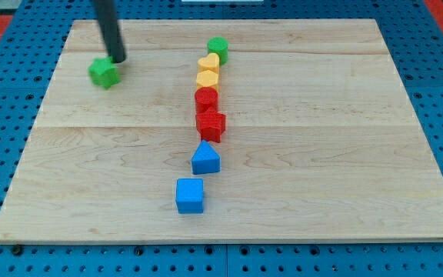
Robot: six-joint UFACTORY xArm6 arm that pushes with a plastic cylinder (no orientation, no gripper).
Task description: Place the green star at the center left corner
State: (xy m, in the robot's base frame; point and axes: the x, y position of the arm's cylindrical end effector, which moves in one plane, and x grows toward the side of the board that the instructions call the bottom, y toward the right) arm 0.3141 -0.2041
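Pale wooden board [321, 154] laid over a blue pegboard fills the view, with a strip of red showing at the far corners. I carry no gripper — only a straight dark rod, so there is nothing to open or close; my tip [119, 59] is set down on the board in the far left part.

The green star [104, 72] lies just to the near-left of my tip, touching it or very close to touching; I cannot tell which, since the rod's end meets the block's far-right edge in this view. That bearing is what the coming move turns on: the star sits between my tip and the board's left edge, so a push towards the near-left would, I judge, carry it on to the middle of the left side, which is still some way nearer than the star now stands.

Well apart to the right, a line of blocks runs from far to near down the board's middle: a green block [218, 47] of rounded outline, a yellow heart [209, 63], a yellow block [207, 78] whose shape I cannot make out, a red block [206, 98], a red star [211, 125], then a blue block [205, 158] with a pointed top, and a blue cube [190, 195]. None lies in the star's way.

The rod's upper length is cut off by the view's top, and the arm itself does not show.
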